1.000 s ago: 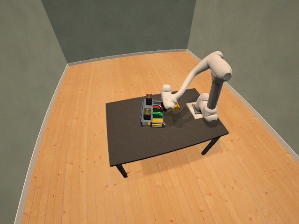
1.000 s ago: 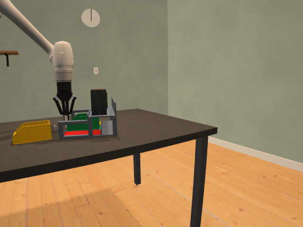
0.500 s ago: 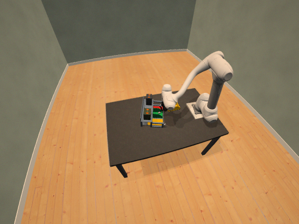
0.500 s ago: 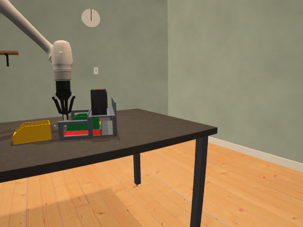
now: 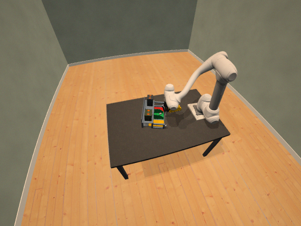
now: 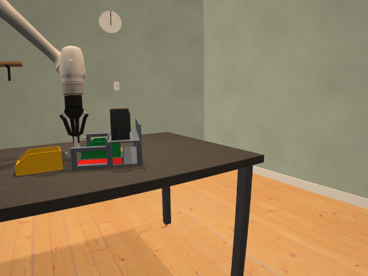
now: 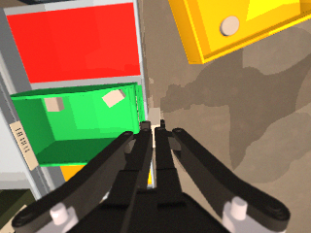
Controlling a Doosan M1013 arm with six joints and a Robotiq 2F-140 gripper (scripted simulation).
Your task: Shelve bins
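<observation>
Right now, my end effector (image 5: 165,111) (image 6: 76,141) (image 7: 155,116) was narrow, its fingers shut together with nothing in them. I had them pointing down by the front of the green bin (image 5: 158,114) (image 6: 95,153) (image 7: 92,121), I think so the tips could nudge it in like one blunt stick.

The green bin sat in the middle bay of the shelf (image 5: 143,114) (image 6: 109,154) (image 7: 112,82), with its low open front toward my side. Two pale blocks (image 7: 114,98) were in it. I could not tell if it was fully behind the front lip, and it hid any green mark under it.

The yellow bin (image 5: 177,109) (image 6: 41,160) (image 7: 243,44) sat turned a bit on the desk (image 5: 131,141) (image 6: 193,160) (image 7: 194,92), in front of the shelf, with a round part (image 7: 229,25) inside. It had to go to the yellow mark (image 5: 158,121) (image 7: 73,172), past the green one. The red mark (image 5: 159,108) (image 6: 92,161) (image 7: 78,44) had no bin on it.

The low board was in the way, and tall black boxes (image 5: 148,115) (image 6: 119,125) stood on top. A hard push or a high tilt might have bumped them.
</observation>
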